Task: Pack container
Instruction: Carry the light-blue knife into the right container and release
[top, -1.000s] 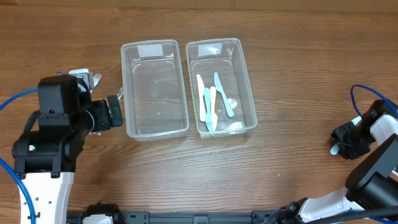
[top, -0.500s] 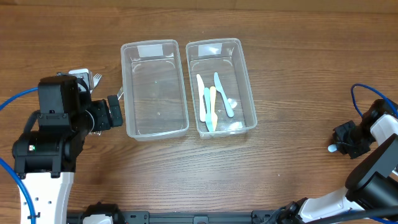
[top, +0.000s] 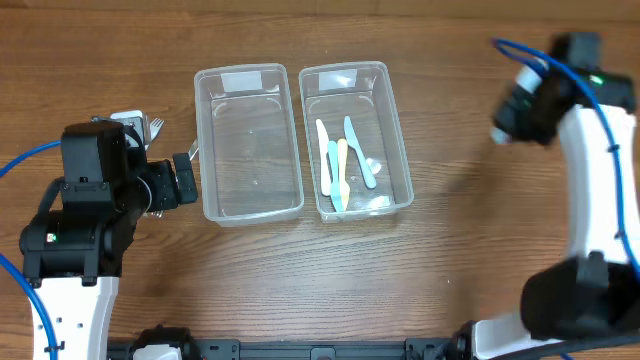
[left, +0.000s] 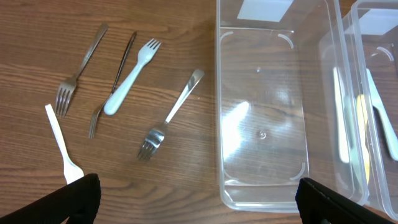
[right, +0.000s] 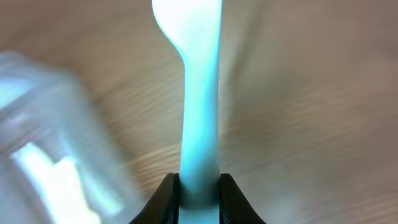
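Wood-grain table (top: 460, 250) lies bare btw. the right container's (top: 395, 120) outer wall and the right gripper (right: 199, 188), which we see near the far-right edge in the overhead, well apart from both tubs. Motion blur there, so detail is poor. Its fingers are clamped on the handle of a pale blue plastic utensil (right: 198, 93). The utensil is flat and smooth, w/ a slim neck widening toward the top of the wrist view. The working end is cropped, so we can't tell what type it is. The right container is clear plastic, rectangular w/ rounded corners, holding a few plastic utensils (top: 341, 165) in white, blue and yellow, lying lengthwise. Just beside it sits the left container (top: 250, 150), same make, long walls nearly touching, empty. Our left gripper (left: 199, 202) hovers by that tub's near-left corner w/ fingers spread wide, gripping nothing. Loose on the wood to the left of it: three metal forks (left: 168, 118), a pale blue plastic fork (left: 130, 78) and a white plastic spoon (left: 62, 146).
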